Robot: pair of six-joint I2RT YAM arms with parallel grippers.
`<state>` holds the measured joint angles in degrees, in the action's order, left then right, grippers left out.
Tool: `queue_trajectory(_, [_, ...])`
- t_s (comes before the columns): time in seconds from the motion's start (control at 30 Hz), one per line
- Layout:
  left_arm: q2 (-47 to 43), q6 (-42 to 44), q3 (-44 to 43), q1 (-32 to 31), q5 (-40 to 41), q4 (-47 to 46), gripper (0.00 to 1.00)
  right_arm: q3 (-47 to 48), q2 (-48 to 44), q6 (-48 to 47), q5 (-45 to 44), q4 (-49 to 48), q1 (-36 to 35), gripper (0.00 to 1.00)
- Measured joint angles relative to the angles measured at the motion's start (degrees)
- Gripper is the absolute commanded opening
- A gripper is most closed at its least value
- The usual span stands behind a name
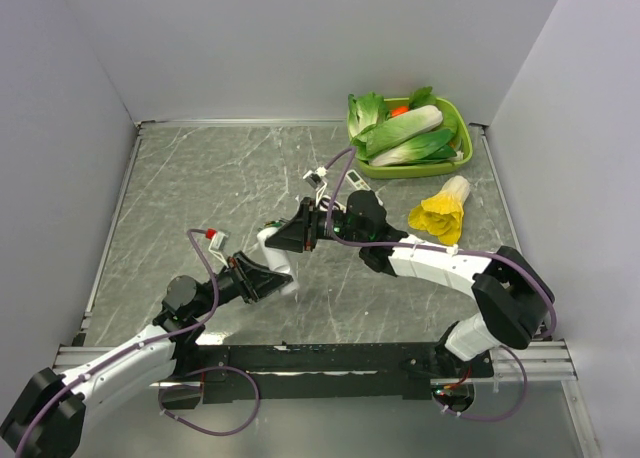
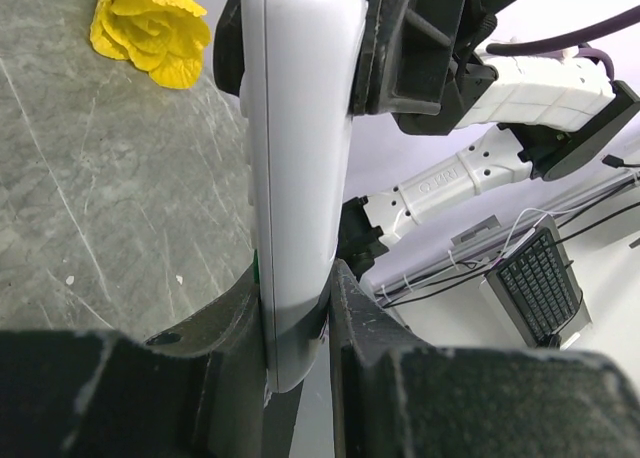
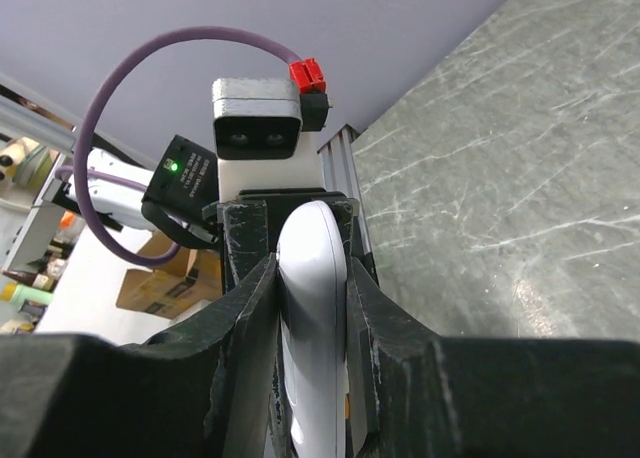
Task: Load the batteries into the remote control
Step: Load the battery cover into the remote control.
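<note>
The slim white remote control [image 1: 273,246] is held off the table between both grippers, near the middle. My left gripper [image 1: 268,275] is shut on its lower end; in the left wrist view the remote [image 2: 300,128] stands edge-on between the jaws of that gripper [image 2: 297,308]. My right gripper [image 1: 300,233] is shut on the other end; in the right wrist view the remote [image 3: 312,308] sits edge-on between the jaws of that gripper [image 3: 312,278]. The green batteries are partly in view by the remote's upper end in the top view.
A green tray [image 1: 462,158] of leafy vegetables stands at the back right. A yellow-leafed vegetable [image 1: 440,211] lies in front of it and shows in the left wrist view [image 2: 150,28]. Grey walls enclose the marbled table [image 1: 180,198].
</note>
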<state>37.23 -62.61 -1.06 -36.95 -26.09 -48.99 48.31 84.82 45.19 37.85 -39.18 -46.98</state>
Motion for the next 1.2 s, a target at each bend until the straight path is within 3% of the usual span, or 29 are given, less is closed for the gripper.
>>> queue_trajectory(0.07, [0.0, 0.0, 0.0, 0.0, 0.0, 0.0, 0.01, -0.1, 0.0, 0.0, 0.2, -0.2, 0.0, 0.06])
queue_trajectory(0.17, [0.1, 0.0, 0.0, 0.0, -0.2, 0.0, 0.01, -0.1, 0.0, -0.1, 0.2, -0.2, 0.0, 0.33])
queue_trajectory(0.2, [0.2, 0.0, 0.0, 0.0, -0.2, 0.0, 0.01, -0.1, 0.0, -0.3, 0.2, 0.0, 0.0, 0.47])
queue_trajectory(0.3, [0.5, 0.2, 0.0, 0.0, -0.2, 0.4, 0.01, -0.1, -0.4, -1.4, 0.0, 1.0, 0.0, 0.7])
queue_trajectory(0.4, [0.9, 0.4, 0.0, 0.0, -0.2, 1.3, 0.01, -0.1, -1.9, -3.9, -1.2, 5.0, 0.0, 0.82])
queue_trajectory(0.5, [1.3, 0.4, 0.0, 0.0, 0.0, 2.3, 0.01, -0.2, -5.8, -7.1, -3.7, 10.4, 0.0, 0.89])
queue_trajectory(0.77, [2.8, 0.4, 0.0, 0.0, 0.9, 4.3, 0.01, 0.1, -17.4, -14.9, -15.3, 24.0, -0.7, 0.93])
queue_trajectory(1.0, [7.3, -0.1, 0.0, 0.0, 2.1, 4.2, 0.01, 5.0, -13.3, -17.5, -28.5, 38.1, -5.5, 0.94])
queue_trajectory(1.2, [11.1, -0.8, 0.0, -0.4, 2.6, 3.7, 0.01, 9.8, -7.0, -18.1, -34.2, 44.6, -9.8, 0.92])
